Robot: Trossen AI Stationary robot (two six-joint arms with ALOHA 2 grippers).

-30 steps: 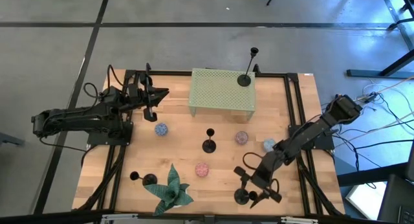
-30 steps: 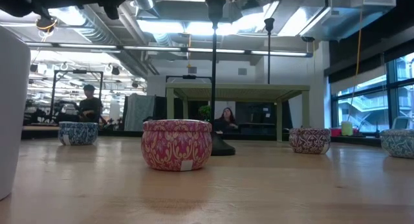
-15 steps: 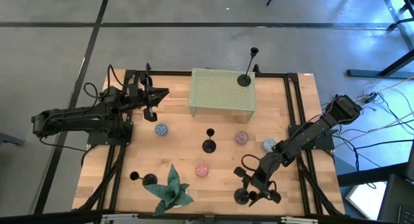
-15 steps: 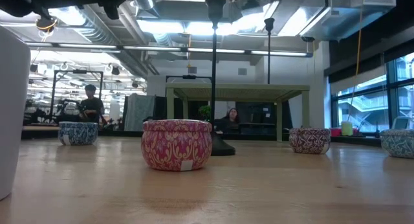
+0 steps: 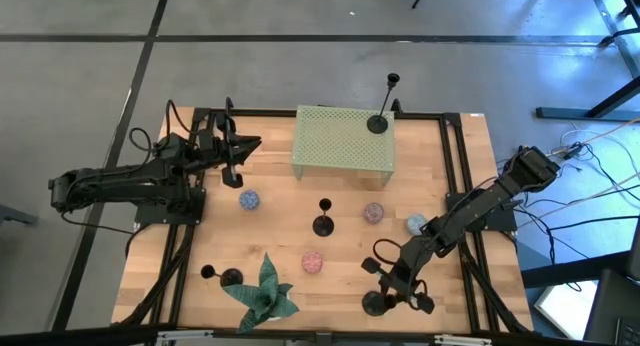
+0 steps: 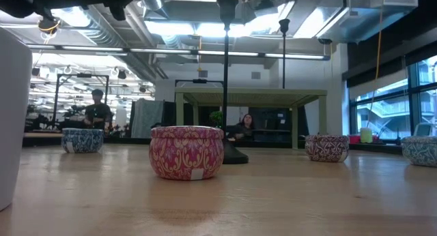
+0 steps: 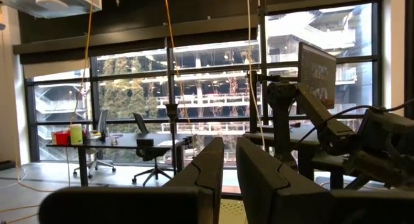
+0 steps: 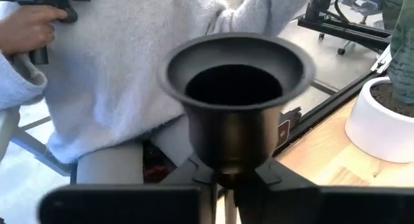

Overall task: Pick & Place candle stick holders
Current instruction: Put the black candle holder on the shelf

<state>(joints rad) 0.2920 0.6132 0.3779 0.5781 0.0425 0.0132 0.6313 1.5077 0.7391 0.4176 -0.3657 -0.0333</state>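
**Right gripper clamps a holder at the table's front edge**

The right gripper [image 5: 393, 289] is closed on the stem of a small black metal candle stick holder [image 8: 235, 104] with a flared cup, near the front right of the wooden table [image 5: 280, 236]; the left gripper [image 5: 240, 151] hangs closed and empty over the rear left corner.

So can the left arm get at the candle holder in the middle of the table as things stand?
Probably yes. The left tool hovers shut near the table's back left, and the middle candle holder stands in the open, with only the blue tin near the path. The right tool is busy at the front.
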